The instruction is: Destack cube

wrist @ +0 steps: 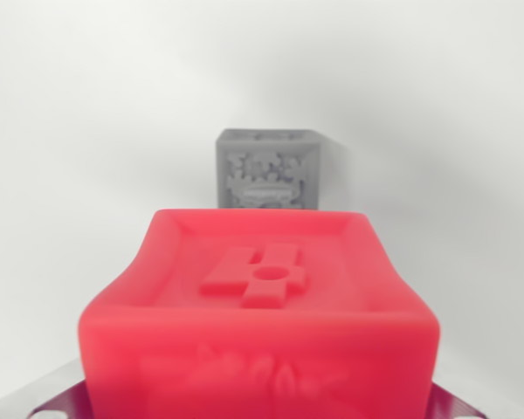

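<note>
A red cube (pixel 262 297) fills the lower half of the wrist view, very close to the camera. Its top face has a raised rim and an embossed cross-like mark with a round hole. My gripper (pixel 260 393) is shut on it. Only slivers of the metal fingers (pixel 42 401) show, at the bottom left and bottom right corners beside the cube. The contact faces are hidden by the cube. A grey cube (pixel 268 168) with a patterned front face stands farther off on the white surface, just beyond the red cube's far edge and apart from it.
A plain white surface (pixel 87 131) spreads around both cubes. The grey cube casts a soft shadow toward the wrist view's right.
</note>
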Robot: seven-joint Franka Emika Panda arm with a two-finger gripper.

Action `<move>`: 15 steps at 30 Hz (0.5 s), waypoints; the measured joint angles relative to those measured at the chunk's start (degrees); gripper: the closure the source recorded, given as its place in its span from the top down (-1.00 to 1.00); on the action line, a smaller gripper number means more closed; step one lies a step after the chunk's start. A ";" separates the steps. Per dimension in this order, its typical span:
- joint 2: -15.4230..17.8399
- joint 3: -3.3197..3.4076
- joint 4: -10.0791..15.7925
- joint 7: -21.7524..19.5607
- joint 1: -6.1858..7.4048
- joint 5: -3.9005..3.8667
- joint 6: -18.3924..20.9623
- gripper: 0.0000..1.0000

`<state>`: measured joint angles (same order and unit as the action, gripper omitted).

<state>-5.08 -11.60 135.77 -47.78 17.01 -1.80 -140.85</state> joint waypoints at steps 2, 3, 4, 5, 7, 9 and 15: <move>0.75 0.00 -0.20 0.21 0.01 0.21 0.94 -1.00; 1.14 0.00 -0.32 0.32 0.01 0.34 1.46 -1.00; 1.54 -0.01 -0.47 0.42 0.01 0.45 1.95 -1.00; 1.74 -0.01 -0.55 0.47 0.02 0.51 2.21 -1.00; 2.53 -0.01 -0.81 0.66 0.02 0.73 3.12 -1.00; 2.87 0.04 -0.85 0.89 -0.01 0.78 3.37 -1.00; 2.48 0.69 -0.77 1.97 -0.58 0.80 3.38 -1.00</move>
<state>-2.59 -10.90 135.00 -45.81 16.43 -1.00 -137.47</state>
